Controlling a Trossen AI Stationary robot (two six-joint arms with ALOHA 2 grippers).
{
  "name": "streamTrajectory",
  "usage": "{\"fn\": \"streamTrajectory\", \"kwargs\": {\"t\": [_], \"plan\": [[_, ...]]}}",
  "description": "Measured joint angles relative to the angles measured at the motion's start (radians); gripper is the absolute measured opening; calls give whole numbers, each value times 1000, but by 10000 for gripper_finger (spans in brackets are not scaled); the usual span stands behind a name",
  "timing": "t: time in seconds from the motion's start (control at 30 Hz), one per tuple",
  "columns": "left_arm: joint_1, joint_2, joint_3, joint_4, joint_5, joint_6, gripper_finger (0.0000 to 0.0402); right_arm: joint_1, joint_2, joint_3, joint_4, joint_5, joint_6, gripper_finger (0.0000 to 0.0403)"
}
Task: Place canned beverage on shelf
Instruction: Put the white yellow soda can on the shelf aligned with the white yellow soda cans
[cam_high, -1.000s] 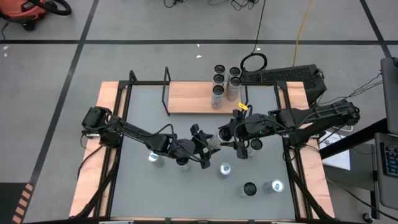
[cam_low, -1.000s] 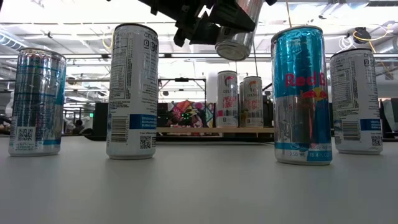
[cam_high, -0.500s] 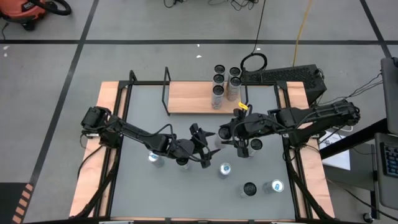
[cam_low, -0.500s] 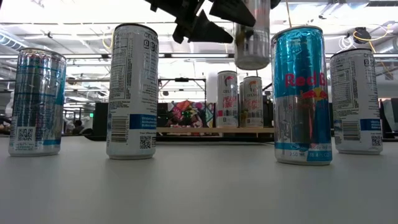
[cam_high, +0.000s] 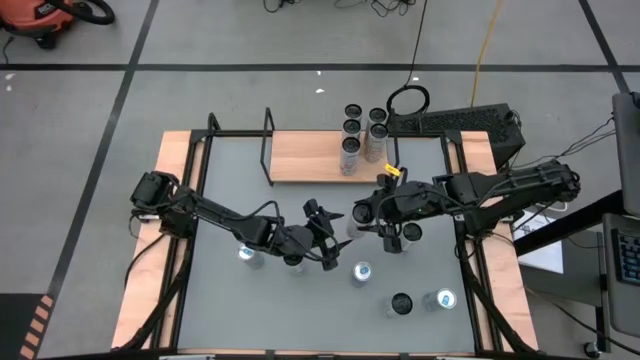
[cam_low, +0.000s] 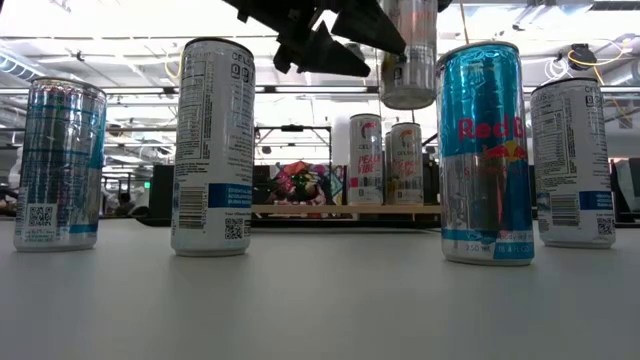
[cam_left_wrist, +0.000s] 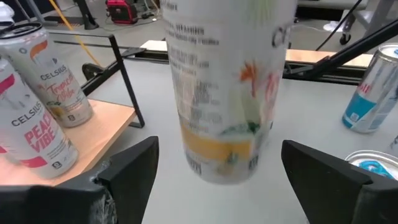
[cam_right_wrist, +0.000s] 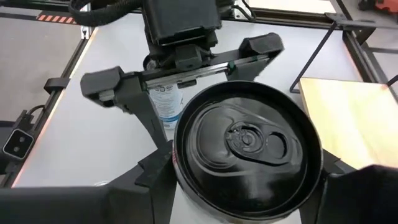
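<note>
Low view: left claw (cam_low: 330, 45) has released the can (cam_low: 408, 55).

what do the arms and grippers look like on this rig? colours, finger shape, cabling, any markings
Both arms are dark, near-black jointed links with black cables looped along them. The left gripper has a boxy black body, a cross rail with a small green mark, and two wedge-shaped black fingers. The right gripper looks alike, with a yellow tag near its wrist. No readable lettering.
</note>
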Motion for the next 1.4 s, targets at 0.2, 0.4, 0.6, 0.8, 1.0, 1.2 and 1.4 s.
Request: {"fn": "streamTrajectory", "kwargs": {"t": [0.2, 0.4, 0.6, 0.8, 1.0, 1.2, 1.4], "plan": [[-12, -31, -1, -44, -26, 10, 334, -43, -65, 2, -52, -2, -68, 191], [-9, -81, -1, -62, -43, 105, 334, -170, -130, 2, -143, -15, -165, 191], [15, -124, -1, -87, -42, 162, 334, -371, -140, 2, -149, -213, -330, 191], [31, -149, -1, -156, -42, 158, 334, -547, -133, -8, -109, -388, -467, 191], [31, -149, -1, -175, -32, 158, 334, -688, -133, -100, -14, -482, -490, 192], [20, -149, -1, -194, -17, 157, 334, -771, -134, -194, 78, -528, -487, 193], [9, -149, -1, -195, -16, 144, 334, -806, -134, -264, 141, -522, -489, 195]]}}
